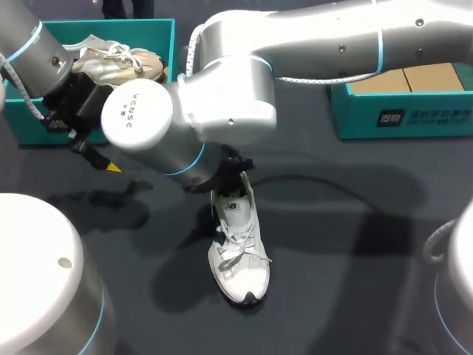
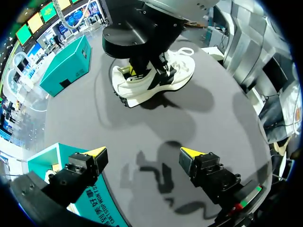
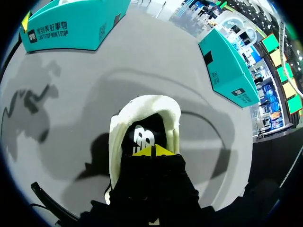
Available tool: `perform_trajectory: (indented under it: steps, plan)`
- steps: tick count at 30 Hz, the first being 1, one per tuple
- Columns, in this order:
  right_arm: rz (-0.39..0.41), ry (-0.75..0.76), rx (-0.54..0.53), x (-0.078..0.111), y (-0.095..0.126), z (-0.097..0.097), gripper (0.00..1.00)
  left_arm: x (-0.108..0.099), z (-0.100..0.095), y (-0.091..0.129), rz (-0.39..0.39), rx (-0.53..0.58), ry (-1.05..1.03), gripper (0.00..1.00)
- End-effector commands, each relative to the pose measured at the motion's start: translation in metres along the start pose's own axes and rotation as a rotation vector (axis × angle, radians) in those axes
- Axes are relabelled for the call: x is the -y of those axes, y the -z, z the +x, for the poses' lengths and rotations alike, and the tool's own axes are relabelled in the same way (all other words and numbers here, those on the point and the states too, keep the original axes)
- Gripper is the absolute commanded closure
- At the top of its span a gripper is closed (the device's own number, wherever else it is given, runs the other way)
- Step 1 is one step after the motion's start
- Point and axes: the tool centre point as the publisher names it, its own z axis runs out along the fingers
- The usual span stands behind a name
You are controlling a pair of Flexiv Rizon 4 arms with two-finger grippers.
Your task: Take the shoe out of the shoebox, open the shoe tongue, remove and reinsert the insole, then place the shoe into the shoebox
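Observation:
A white laced shoe [image 1: 238,255] lies on the dark table, toe toward the near edge. My right gripper [image 3: 152,150] sits in the shoe's opening, its yellow tips pressed together and shut over the dark insole [image 3: 141,136]. Whether they pinch anything I cannot tell. The cream heel collar [image 3: 144,101] curves ahead of the tips. In the left wrist view the shoe [image 2: 161,80] lies ahead under my right arm's black gripper [image 2: 137,40]. My left gripper [image 2: 143,152] hangs open and empty over bare table, close to the teal shoebox [image 1: 140,31].
A beige shoe [image 1: 122,63] lies inside the teal shoebox at the back left. A second teal box [image 1: 403,115] with brown cardboard in it stands at the back right. My right arm [image 1: 295,44] spans the table's back half above the white shoe.

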Motion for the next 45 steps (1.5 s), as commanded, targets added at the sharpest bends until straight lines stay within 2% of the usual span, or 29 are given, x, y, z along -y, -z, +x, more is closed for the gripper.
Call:
perform_trajectory:
  steps: [1,12,24,31,34,37,45]
  plan:
    - [0.001,-0.039,-0.071,0.004,-0.008,-0.011,1.00,0.000,0.001,0.001,-0.003,0.000,0.000,0.00]
    - [0.033,-0.046,-0.092,0.008,-0.026,0.000,1.00,0.004,0.004,0.014,-0.003,0.027,-0.071,0.00]
    - [0.057,-0.039,-0.120,0.013,-0.032,0.018,1.00,-0.019,0.016,0.033,0.000,0.021,-0.128,0.00]
    - [-0.049,-0.136,-0.064,0.008,0.001,-0.011,1.00,-0.022,0.017,0.033,0.003,0.015,-0.132,0.00]
    - [-0.103,-0.176,-0.042,0.005,0.010,-0.018,1.00,-0.022,0.017,0.033,0.003,0.015,-0.132,0.00]
    - [-0.128,-0.182,-0.035,0.001,0.008,-0.017,1.00,-0.022,0.017,0.033,0.003,0.015,-0.132,0.00]
    - [-0.138,-0.153,-0.032,-0.002,-0.010,-0.002,1.00,-0.022,0.017,0.033,0.003,0.015,-0.132,0.00]
